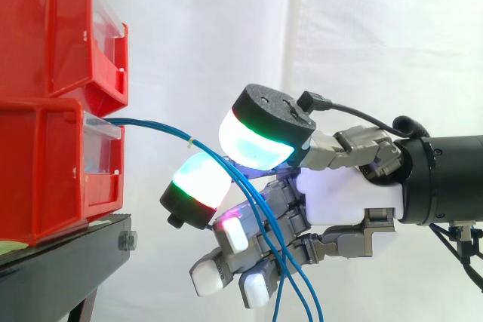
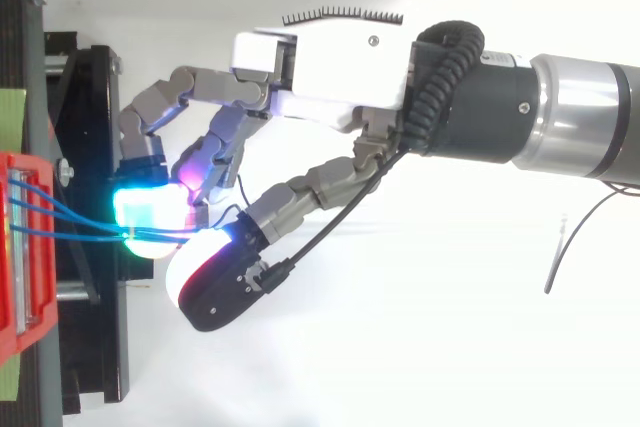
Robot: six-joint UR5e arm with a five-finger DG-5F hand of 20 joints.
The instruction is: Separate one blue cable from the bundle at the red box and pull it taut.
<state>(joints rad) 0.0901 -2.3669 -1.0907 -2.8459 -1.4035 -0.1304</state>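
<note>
Blue cables point(image 1: 162, 127) leave the lower red bin point(image 1: 45, 179) and are gathered at a pale tie point(image 1: 192, 141) just bin-side of the fingers point(image 1: 256, 141). Hand point(image 1: 343, 190): two large glowing pads are close to the whole bundle, the other fingers curled beneath. Below the fingers the strands hang slack. Judgement: bundle not gripped, no single cable separated, none taut.

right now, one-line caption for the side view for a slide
Hand at the blue cables, which leave the lower red bin and droop slack past the palm

two red bins point(image 1: 53, 35), three blue cables point(image 1: 155, 125), one black stand point(image 1: 53, 271), one robot hand point(image 1: 347, 194)
</note>
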